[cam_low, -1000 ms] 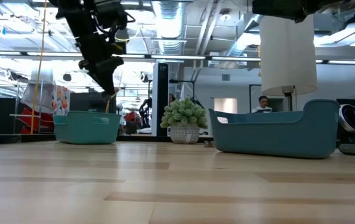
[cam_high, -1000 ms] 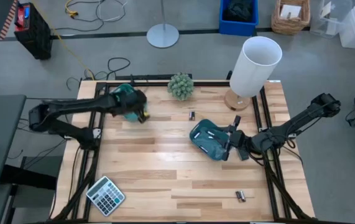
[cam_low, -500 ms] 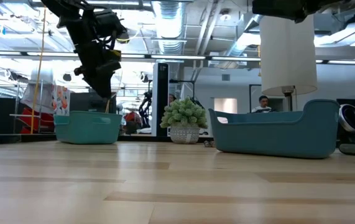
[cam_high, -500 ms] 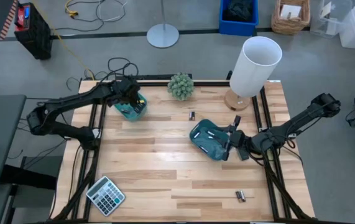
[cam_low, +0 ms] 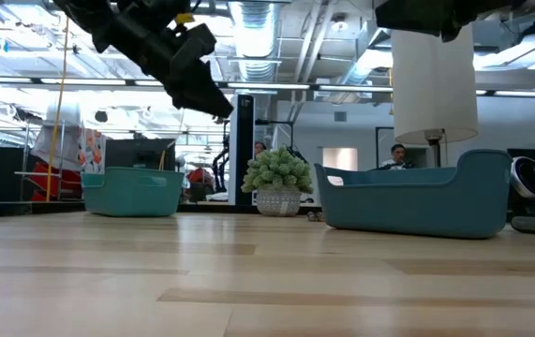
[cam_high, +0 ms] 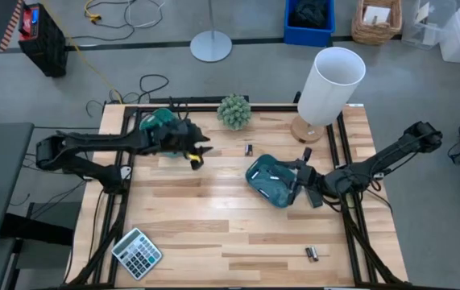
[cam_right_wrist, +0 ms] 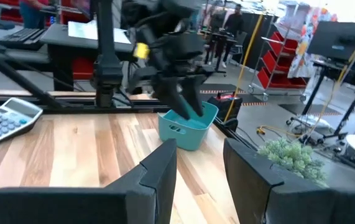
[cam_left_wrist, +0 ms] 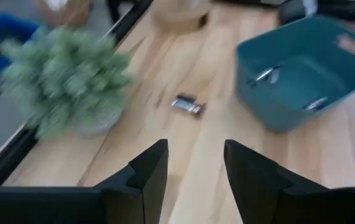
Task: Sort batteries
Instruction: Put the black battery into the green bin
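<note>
Left gripper point(cam_high: 200, 151) is empty with jaws spread, above the table near the left tray point(cam_high: 163, 122). We'd aim it at the battery point(cam_left_wrist: 186, 105) by the plant point(cam_high: 234, 110), centring the jaws before descending. Right gripper point(cam_high: 304, 181) waits, spread, above right tray point(cam_high: 270, 179).

Overhead camera looks straight down on the potted plant point(cam_high: 234, 111); table-level camera faces it across the boards point(cam_low: 278, 183); both wrist cameras see it too point(cam_left_wrist: 62, 78) point(cam_right_wrist: 292, 158).
</note>
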You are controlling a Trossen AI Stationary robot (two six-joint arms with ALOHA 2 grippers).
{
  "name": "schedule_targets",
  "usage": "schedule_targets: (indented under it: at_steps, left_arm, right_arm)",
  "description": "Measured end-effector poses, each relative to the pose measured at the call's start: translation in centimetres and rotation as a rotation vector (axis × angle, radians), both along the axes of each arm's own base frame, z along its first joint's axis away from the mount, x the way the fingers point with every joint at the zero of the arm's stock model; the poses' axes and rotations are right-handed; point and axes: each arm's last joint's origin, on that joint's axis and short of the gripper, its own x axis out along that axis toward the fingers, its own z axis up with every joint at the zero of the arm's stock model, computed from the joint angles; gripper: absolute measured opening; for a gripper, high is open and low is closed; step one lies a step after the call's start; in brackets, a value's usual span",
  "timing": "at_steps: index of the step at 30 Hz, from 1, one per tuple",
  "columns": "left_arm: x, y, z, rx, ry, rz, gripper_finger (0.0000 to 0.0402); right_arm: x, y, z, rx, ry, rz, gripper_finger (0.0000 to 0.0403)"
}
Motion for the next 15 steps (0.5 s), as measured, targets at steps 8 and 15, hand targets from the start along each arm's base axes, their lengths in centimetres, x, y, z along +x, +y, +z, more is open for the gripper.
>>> schedule_targets:
  at_steps: [8,15]
  left_arm:
    - [1.7,-2.0,-2.2,0.021,-0.094,-0.081,0.0143]
    - [3.9,-2.4,-5.0,0.029,-0.054,-0.186,0.0143]
  right_arm:
    - [0.5,-1.2,-0.3,0.087,-0.025,-0.067,0.015]
    - [1.8,-0.8,-1.9,0.153,0.017,-0.013,0.015]
